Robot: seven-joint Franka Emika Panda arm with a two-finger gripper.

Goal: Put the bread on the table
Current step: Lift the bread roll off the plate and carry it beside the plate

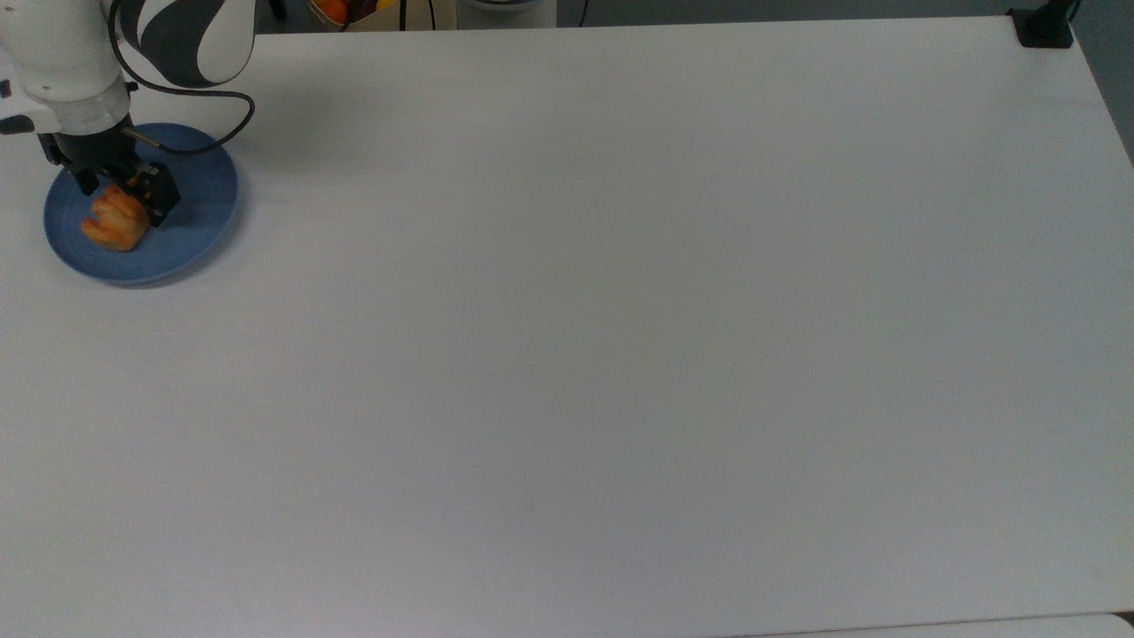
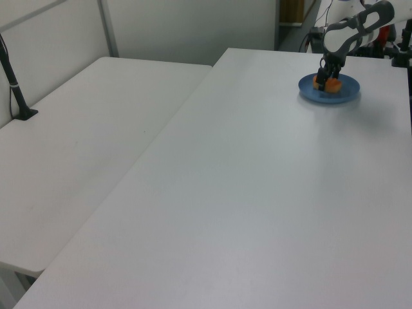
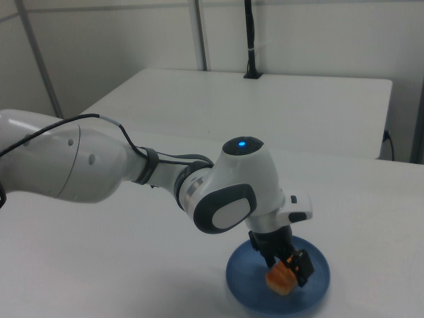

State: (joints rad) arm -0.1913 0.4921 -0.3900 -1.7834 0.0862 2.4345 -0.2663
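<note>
Bread [image 1: 114, 222] sits on the blue plate [image 1: 190, 232] at the tabletop [image 1: 620, 310] corner; my end effector [image 1: 120, 197] is starting to close around it, so I can lift it clear.

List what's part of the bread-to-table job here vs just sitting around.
Job: bread, gripper around it, table, blue plate under the bread.
Bystanders: second white table, black post on it, black clamp at the table corner.

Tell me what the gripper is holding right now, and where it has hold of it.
Nothing yet; the gripper is just starting to close around the bread at its upper end.
</note>
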